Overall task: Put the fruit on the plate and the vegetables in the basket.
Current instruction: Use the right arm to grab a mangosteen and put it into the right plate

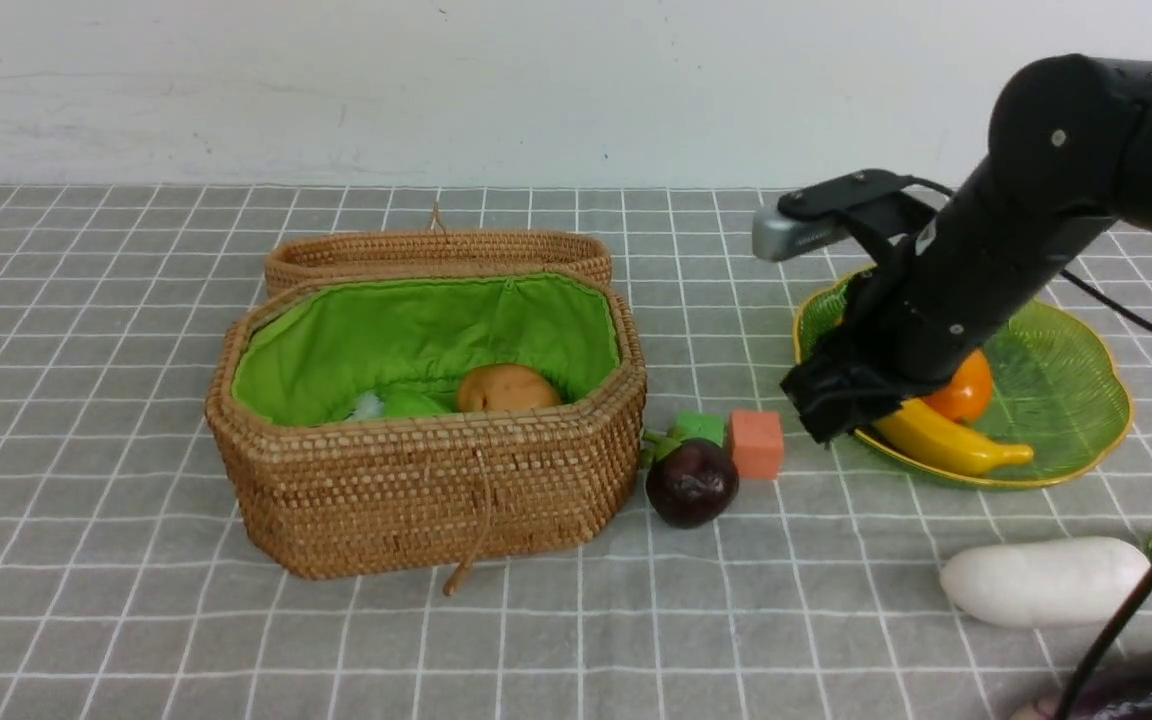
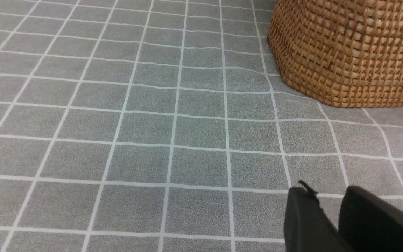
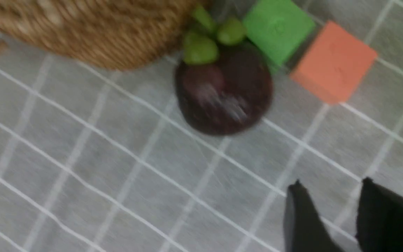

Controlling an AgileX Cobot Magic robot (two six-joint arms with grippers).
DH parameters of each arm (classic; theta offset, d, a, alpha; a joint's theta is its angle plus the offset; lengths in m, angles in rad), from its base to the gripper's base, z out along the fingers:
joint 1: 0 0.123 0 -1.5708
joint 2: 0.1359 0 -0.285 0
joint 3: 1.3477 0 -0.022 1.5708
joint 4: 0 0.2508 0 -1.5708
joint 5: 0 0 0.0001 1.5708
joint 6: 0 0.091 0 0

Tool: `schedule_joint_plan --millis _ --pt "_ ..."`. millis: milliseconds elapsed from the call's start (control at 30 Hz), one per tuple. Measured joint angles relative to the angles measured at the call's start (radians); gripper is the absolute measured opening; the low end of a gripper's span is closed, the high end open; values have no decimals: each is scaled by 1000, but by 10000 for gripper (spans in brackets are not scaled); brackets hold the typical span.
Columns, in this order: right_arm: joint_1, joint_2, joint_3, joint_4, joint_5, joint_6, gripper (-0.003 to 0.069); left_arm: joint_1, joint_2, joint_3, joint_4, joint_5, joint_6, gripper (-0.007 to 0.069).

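**Status.** The small round dark-purple toy mangosteen [image 1: 691, 482] w/ green leafy cap lies on the grey checked desk [image 1: 136, 620]. It sits just beside the tan woven rattan basket [image 1: 416, 500] and the small green cube [image 1: 701, 427]. The small orange cube [image 1: 756, 443] is next along. The right claw [image 3: 339, 224] hangs over the desk short of the mangosteen, jaws narrowly parted, empty. The right wrist view is blurred. The left claw [image 2: 338, 218] is low near a basket corner, also narrowly parted, empty.

**Hazards.**
1. The jaw gap looks narrower than the fruit. A descent w/o spreading would likely strike its top and roll it.
2. Clearance to the basket wall and green cube is tight. A finger may snag either, or pinch the cube instead.
3. The right arm crosses the translucent green glass plate [image 1: 1086, 400], which holds the long yellow banana [image 1: 946, 442] and orange-yellow mango [image 1: 966, 388]. A low swing may knock the banana, which lies near the rim.
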Motion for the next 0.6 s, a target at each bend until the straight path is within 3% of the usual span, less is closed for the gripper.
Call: schedule_joint_plan --millis 133,267,467,600 --pt "19 35 0 132 -87 -83 477 0 0 0 0 0 0 161" --pt "37 99 0 191 -154 -154 650 0 0 0 0 0 0 165" --pt "41 186 0 194 -169 -185 658 0 0 0 0 0 0 165" --pt "41 242 0 205 -182 -233 569 0 0 0 0 0 0 167"
